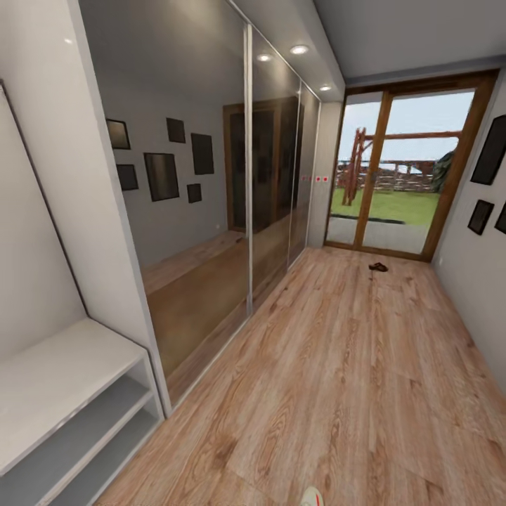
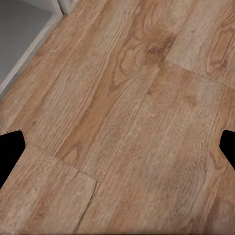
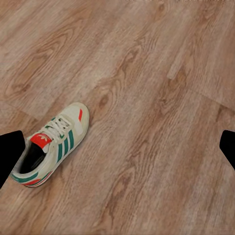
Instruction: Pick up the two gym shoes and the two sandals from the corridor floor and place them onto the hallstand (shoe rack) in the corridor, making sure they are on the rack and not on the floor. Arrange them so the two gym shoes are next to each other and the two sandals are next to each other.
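A white gym shoe (image 3: 53,145) with green stripes and red-orange patches lies on the corridor floor (image 3: 147,98) below my right gripper (image 3: 117,149), which is open and empty, its dark fingertips (image 3: 11,154) wide apart. The toe of a gym shoe (image 1: 313,497) peeks in at the head view's lower edge. A brown sandal (image 1: 378,267) lies far down the corridor floor (image 1: 337,365) near the glass door. The pale grey hallstand (image 1: 63,393) stands at the left, its bench top and two low shelves bare. My left gripper (image 2: 117,149) hangs open over bare planks, beside a corner of the hallstand (image 2: 24,34).
Mirrored wardrobe doors (image 1: 211,211) line the left wall. A glass door (image 1: 400,176) with a wooden frame closes the far end. Dark picture frames (image 1: 488,151) hang on the right wall. Open plank floor runs the corridor's length.
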